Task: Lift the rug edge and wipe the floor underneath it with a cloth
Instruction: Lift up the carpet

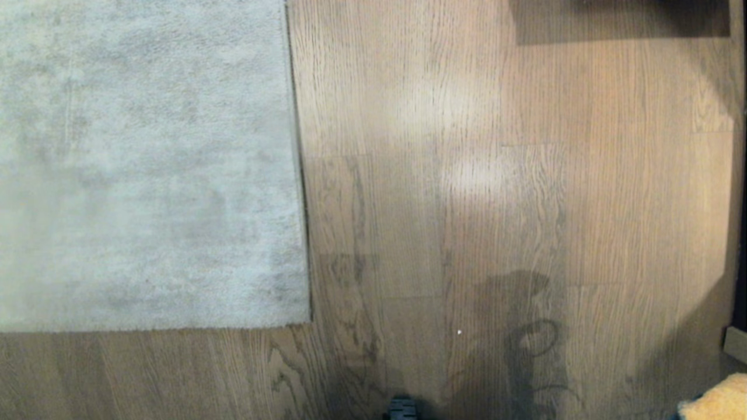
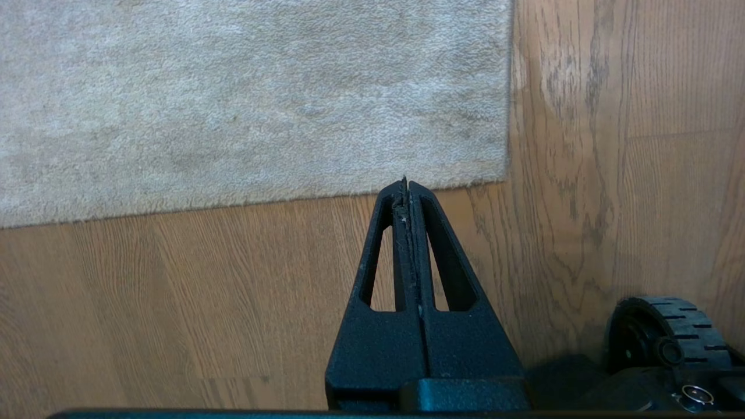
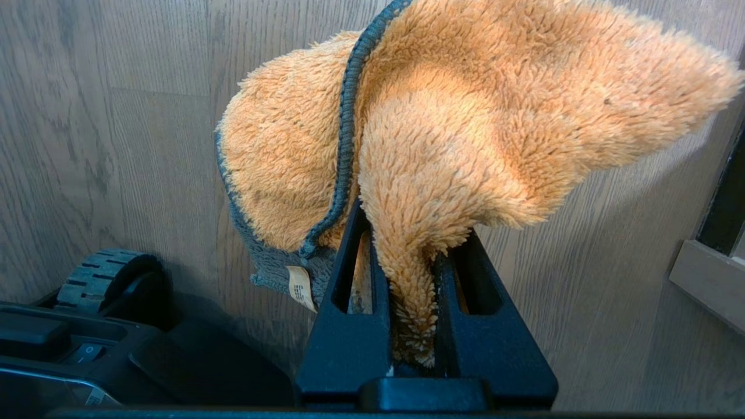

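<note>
Gripping the cloth (image 3: 465,145) — right gripper (image 3: 407,233) above floor (image 3: 116,116)

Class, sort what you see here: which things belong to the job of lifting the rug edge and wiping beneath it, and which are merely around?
Belong to the job:
rug edge
floor
cloth, clamped in the right gripper
left gripper, shut, empty

Merely around:
robot base wheel
pale trim piece

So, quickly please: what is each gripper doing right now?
Left gripper: closed, holding nothing, above the floor near the rug edge.
Right gripper: closed on the cloth.
</note>
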You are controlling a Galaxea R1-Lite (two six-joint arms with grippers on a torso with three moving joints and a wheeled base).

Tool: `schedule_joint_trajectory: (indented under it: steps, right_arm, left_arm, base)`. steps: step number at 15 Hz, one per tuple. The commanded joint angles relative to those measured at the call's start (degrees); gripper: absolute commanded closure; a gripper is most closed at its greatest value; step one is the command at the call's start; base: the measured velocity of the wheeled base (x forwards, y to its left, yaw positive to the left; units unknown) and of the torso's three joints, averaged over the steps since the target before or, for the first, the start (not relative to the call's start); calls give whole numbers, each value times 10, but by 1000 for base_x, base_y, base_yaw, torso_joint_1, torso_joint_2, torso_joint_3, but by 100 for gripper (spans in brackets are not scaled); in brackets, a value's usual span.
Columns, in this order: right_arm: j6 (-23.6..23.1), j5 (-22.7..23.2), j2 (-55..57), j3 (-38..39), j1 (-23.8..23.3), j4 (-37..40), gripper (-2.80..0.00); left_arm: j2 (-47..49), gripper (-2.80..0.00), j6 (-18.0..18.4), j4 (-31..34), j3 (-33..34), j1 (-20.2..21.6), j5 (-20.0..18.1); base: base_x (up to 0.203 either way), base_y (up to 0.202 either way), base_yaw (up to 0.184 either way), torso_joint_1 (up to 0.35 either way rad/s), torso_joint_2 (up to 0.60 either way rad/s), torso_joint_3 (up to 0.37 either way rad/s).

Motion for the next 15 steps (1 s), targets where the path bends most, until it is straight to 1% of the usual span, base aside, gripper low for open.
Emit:
schedule_joint_trajectory:
  steps: [1,12,15]
  right_arm:
    - [-1,1,1,0,0,0,0]
    - [-1,1,1,0,0,0,0]
    - [-1,1,1,0,0,0,0]
  left_arm:
    - [0,0,0,0,0,0,0]
    - [0,0,-1,-1,0,0,-1]
    - [4,0,-1,8,-3,0,-2]
  base:
    - [0,0,0,0,0,0]
    - [0,0,0,0,0,0]
    - [0,0,0,0,0,0]
